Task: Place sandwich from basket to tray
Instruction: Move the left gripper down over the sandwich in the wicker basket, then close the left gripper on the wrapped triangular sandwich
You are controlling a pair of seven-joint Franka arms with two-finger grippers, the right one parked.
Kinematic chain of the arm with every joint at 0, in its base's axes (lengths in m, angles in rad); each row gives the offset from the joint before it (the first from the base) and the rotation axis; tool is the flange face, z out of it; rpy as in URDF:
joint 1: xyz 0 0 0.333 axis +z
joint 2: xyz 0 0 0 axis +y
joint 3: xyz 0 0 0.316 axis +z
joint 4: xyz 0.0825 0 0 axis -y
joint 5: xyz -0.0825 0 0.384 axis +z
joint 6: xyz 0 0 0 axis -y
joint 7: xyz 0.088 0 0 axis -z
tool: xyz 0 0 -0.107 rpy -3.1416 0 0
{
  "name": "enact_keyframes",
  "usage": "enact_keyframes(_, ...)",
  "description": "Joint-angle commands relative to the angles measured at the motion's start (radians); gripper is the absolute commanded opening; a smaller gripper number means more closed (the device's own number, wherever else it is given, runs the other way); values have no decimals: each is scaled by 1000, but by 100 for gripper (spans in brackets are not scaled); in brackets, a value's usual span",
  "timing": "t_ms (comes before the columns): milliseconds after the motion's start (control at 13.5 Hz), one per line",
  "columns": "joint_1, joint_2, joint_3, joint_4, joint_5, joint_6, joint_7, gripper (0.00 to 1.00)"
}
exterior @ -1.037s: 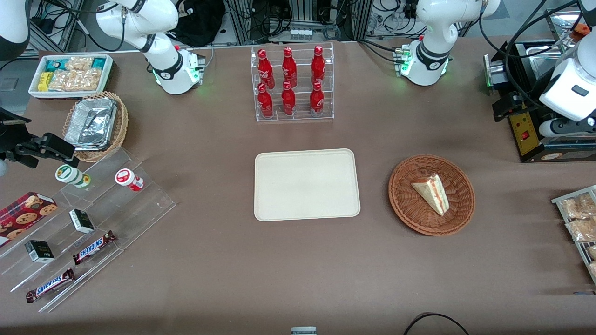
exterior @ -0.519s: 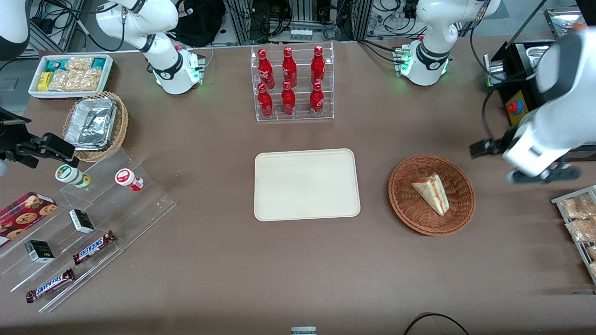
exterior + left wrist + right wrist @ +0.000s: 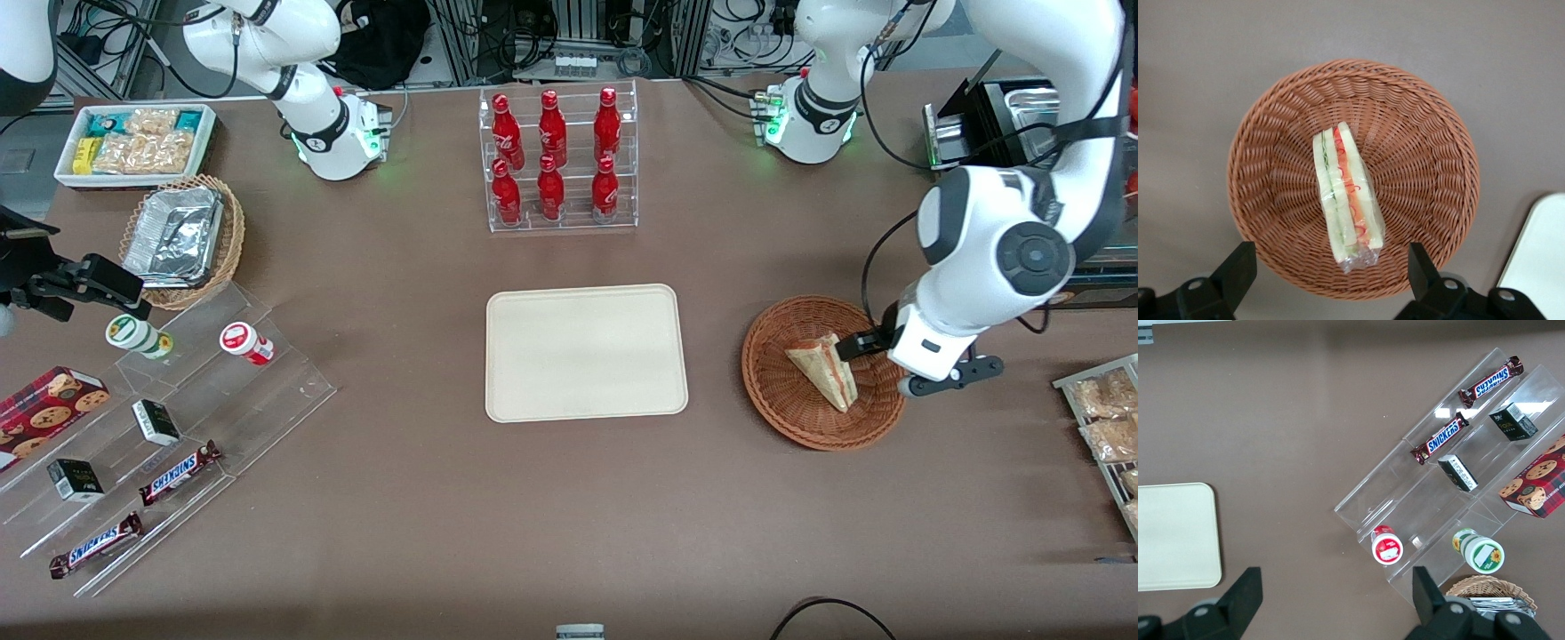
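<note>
Deep in the round reddish-brown basket point(image 3: 823, 372) lies the sandwich point(image 3: 823, 370), a wrapped wedge of pale bread, resting on the woven bottom with its edge up so that the green and orange-red filling layers show. Seen from the wrist, sandwich point(image 3: 1345, 197) stretches across the middle of the basket point(image 3: 1418, 140), its clear-wrapped end close to the wall.

Above that basket, toward the working arm's end of the counter point(image 3: 427, 516), hangs the claw point(image 3: 880, 356); not touching the sandwich. From the wrist, claw point(image 3: 1331, 270) wide apart, one dark finger point(image 3: 1238, 270) on each side of the basket's rim, nothing between them.

Beside the basket, on the counter and well apart from it, sits the cream tray point(image 3: 586, 352), bare. Edge of the same tray point(image 3: 1538, 267) visible from the wrist.

Farther from the front camera than the tray: clear rack of red bottles point(image 3: 558, 158). Toward the parked arm's end: tan basket with foil container point(image 3: 180, 238), white box of snacks point(image 3: 135, 144), clear stepped shelf point(image 3: 169, 436) with candy bars, small boxes and two jars.
</note>
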Motion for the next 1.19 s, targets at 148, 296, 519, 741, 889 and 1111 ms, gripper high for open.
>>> enact_keyframes(148, 3, -40, -18, -205, -8, 240, -240, 100)
enact_keyframes(296, 3, -6, -41, -213, -1, 249, -274, 100)
enact_keyframes(519, 3, 23, -41, -218, 2, 263, -274, 100)
enact_keyframes(741, 6, 81, -39, -222, 5, 314, -279, 100)
enact_keyframes(889, 12, 105, -38, -215, 3, 334, -286, 96)
enact_keyframes(1111, 16, 105, -34, -198, 5, 324, -265, 9)
